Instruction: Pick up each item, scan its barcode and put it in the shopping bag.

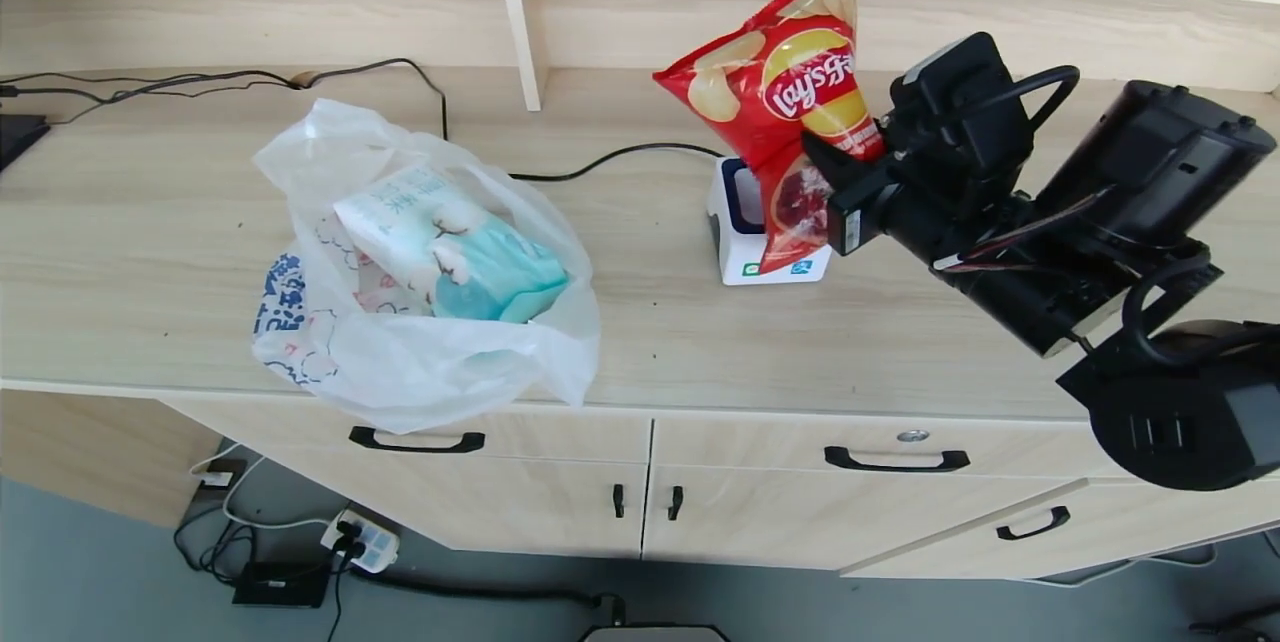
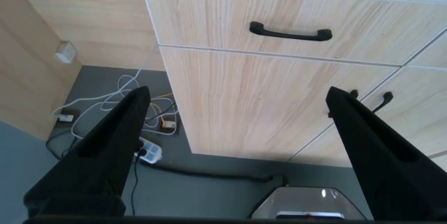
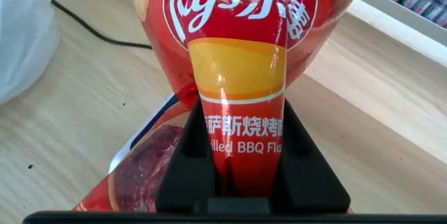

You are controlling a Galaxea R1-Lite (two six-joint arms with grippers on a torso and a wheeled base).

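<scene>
Wood counter (image 1: 900, 342), drawers (image 2: 279, 15) below; grey floor (image 1: 100, 582).

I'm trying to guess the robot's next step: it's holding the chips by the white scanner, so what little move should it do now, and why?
Probably tilt the chip bag slightly so its back faces the scanner window. The right gripper pinches it right over the scanner, and no barcode shows on the side we see.

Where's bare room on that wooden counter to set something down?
Free: light wooden counter between the white plastic shopping bag and the small white scanner box, and left of the bag. Crowded: the scanner, where the right gripper holds the red crisp bag.
</scene>
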